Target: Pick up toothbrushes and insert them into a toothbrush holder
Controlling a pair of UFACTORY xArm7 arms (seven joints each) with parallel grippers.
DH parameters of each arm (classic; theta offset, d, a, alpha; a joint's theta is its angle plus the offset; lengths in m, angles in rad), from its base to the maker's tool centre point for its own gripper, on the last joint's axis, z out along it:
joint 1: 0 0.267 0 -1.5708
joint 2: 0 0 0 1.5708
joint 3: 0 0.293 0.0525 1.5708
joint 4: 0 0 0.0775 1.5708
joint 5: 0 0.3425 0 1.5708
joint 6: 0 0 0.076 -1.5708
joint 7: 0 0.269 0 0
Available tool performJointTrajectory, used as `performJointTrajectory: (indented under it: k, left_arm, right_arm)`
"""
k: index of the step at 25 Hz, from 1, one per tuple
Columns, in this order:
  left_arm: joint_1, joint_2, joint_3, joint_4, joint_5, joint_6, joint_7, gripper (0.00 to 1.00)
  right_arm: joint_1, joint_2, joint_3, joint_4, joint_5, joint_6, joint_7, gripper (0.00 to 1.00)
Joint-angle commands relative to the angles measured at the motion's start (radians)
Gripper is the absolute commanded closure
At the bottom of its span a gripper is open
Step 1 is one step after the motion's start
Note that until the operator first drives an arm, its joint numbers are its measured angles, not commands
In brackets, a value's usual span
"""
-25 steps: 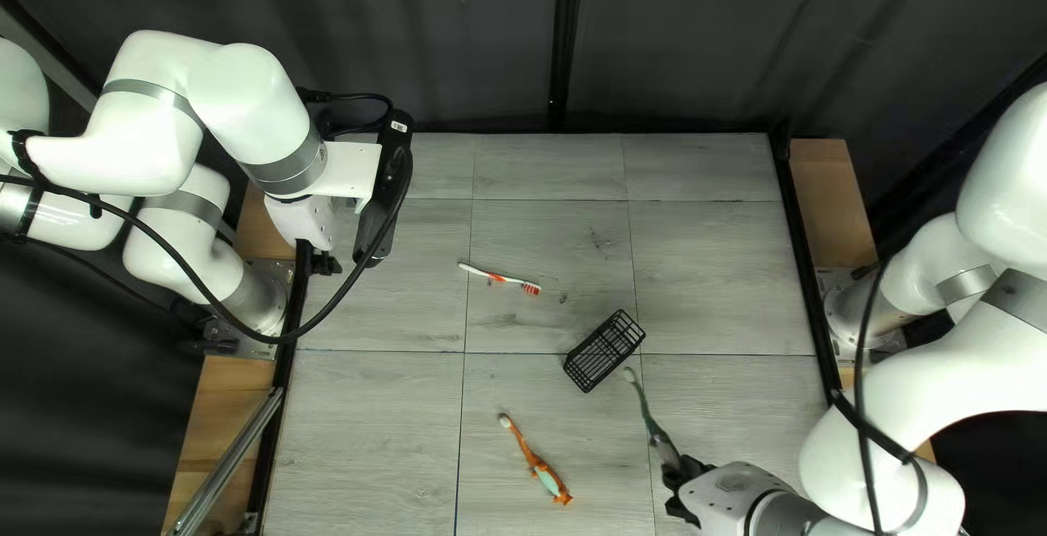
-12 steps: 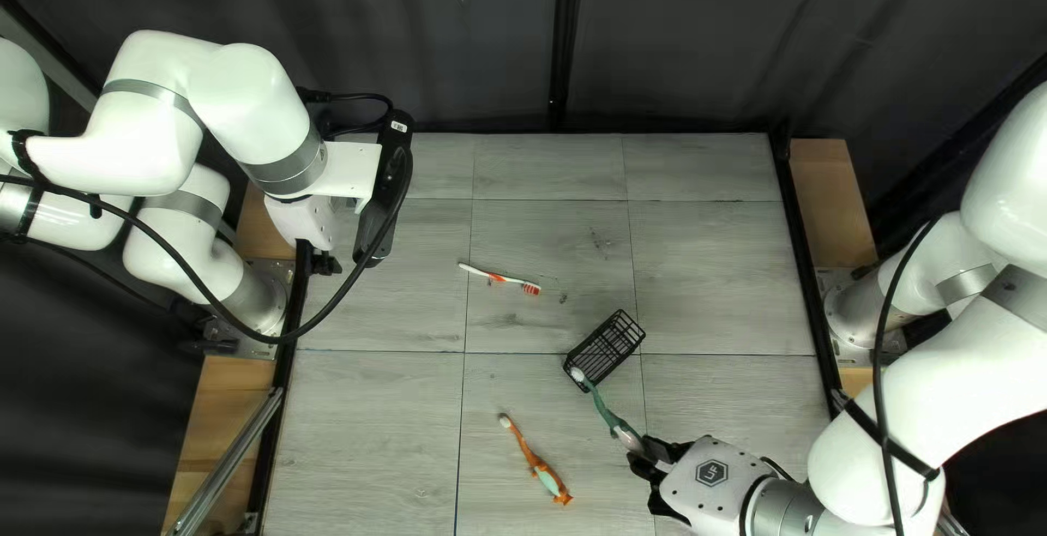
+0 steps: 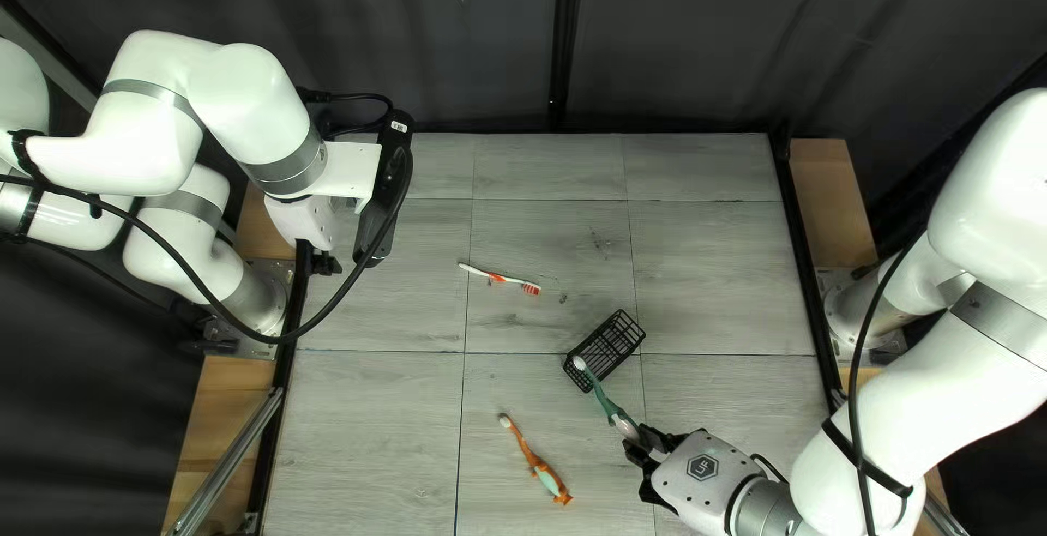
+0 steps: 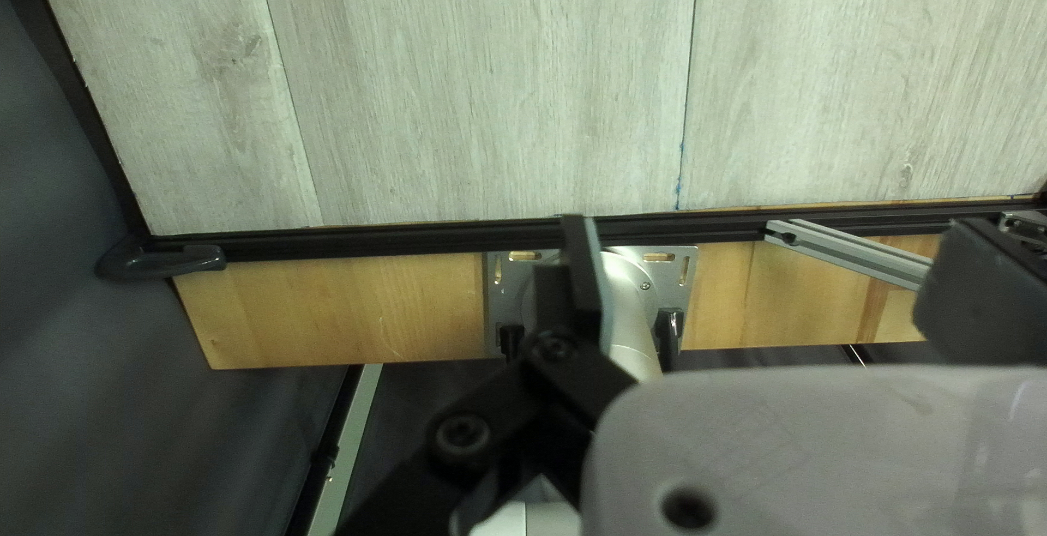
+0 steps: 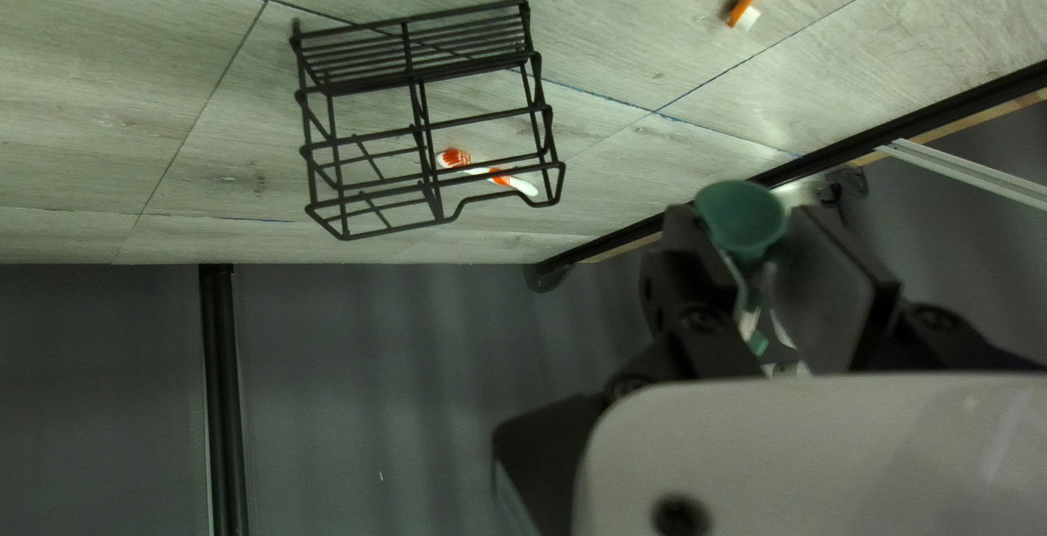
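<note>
Brush, green one (image 3: pixel 612 411), is clenched in my right gripper (image 5: pixel 753 233), and that's the nearer arm! The wire holder (image 3: pixel 617 362) sits ahead and off to one side in the right wrist view. The brush's long axis runs across the holder's; in my judgement I must swing it upright over a compartment. Left gripper (image 4: pixel 780 263): spread, empty.

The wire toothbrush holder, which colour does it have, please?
Black all over; the holder shows best in the right wrist view.
</note>
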Motion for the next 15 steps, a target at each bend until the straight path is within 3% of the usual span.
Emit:
performJointTrajectory:
  k: [1,10,15]
  left_arm:
    - [0.000,0.000,0.000,0.000,0.000,0.000,0.000,0.00]
    - [-0.001,-0.005,0.009,-0.008,-0.013,-0.011,0.002,0.00]
    - [-0.089,0.045,-0.038,0.025,0.026,-0.080,0.155,0.00]
  right_arm:
    - [0.032,0.040,0.000,0.018,-0.058,0.041,0.031,1.00]
    - [0.075,0.084,0.001,0.029,-0.135,0.079,0.050,1.00]
    - [0.075,0.081,-0.002,0.018,-0.156,0.073,0.070,1.00]
